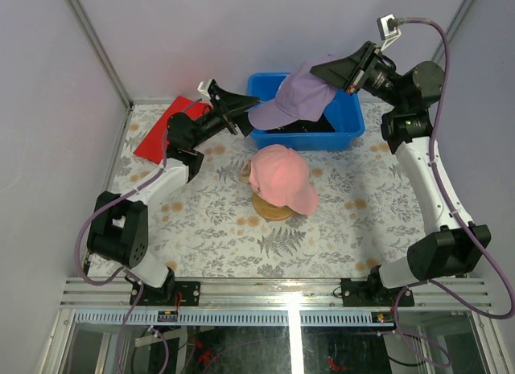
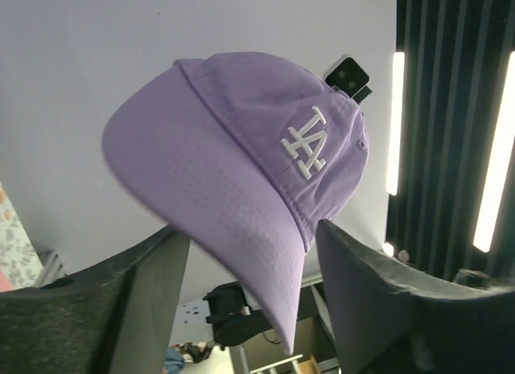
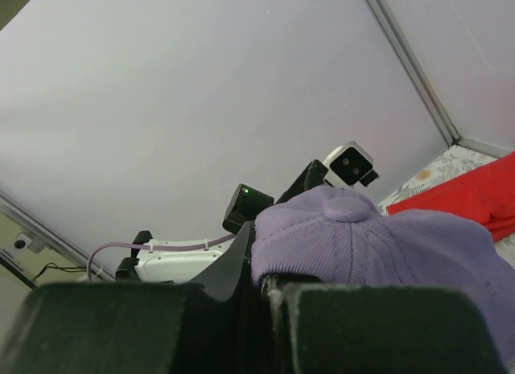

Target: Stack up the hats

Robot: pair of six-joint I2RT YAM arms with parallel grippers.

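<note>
Purple cap [image 1: 294, 96] hangs in the air above a blue bin [image 1: 350, 125], pinched at the rear of its crown by the right tool [image 3: 261, 281], whose jaws are clamped tight on the fabric. Its brim points away from that tool toward the left tool [image 2: 251, 233], which gapes wide with the brim tip drooping between its fingers. The cap's long axis runs from tool to tool.

Robotics lab test cell. Plain panel walls [image 1: 241, 36] behind the left gripper [image 1: 245, 121] and right gripper [image 1: 315, 68]; aluminium mounting rail [image 1: 273, 293] and purple cables [image 1: 426, 22] on their near side.
</note>
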